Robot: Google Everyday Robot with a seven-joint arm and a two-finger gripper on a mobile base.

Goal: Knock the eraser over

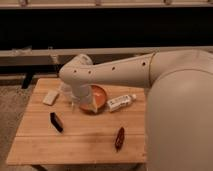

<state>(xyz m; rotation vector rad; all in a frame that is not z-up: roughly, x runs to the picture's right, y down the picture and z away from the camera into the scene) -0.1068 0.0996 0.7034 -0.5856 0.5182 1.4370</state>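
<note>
The eraser (pixel 56 122) is a small black block with a reddish band, lying at an angle on the left part of the wooden table (pixel 85 145). My white arm reaches in from the right, and its wrist hangs over the table's back left. The gripper (pixel 73 100) points down beside the orange bowl, above and a little right of the eraser and apart from it.
A pale beige flat block (pixel 50 97) lies at the back left. An orange bowl (pixel 98 98) sits just right of the gripper, with a white bottle (pixel 121 102) lying beside it. A dark red pointed object (pixel 119 138) lies at the front right. A dark shelf runs behind the table.
</note>
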